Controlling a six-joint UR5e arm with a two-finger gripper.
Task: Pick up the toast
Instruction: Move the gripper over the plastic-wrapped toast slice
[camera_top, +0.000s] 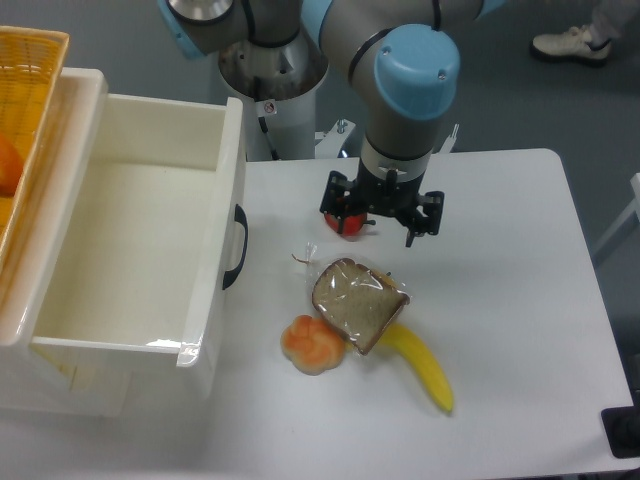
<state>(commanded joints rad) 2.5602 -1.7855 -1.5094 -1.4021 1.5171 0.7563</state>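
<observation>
Pincer (381, 218) spread apart above table (520, 250) — one toast (358, 303), one bun (312, 343), one banana (425, 368), one red item (350, 224)

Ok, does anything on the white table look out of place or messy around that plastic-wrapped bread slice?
Mostly crowding. The plastic-wrapped brown toast slice lies askew, one corner overlapping the yellow banana, its lower edge touching the lumpy orange bun. A small red item sits partly hidden under the black two-finger gripper. Nothing looks spilled or damaged.

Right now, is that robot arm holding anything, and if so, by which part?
No, it holds nothing. The end effector hangs above the table beside a small red thing, its fingers spread open. The wrapped toast lies untouched on the table.
</observation>
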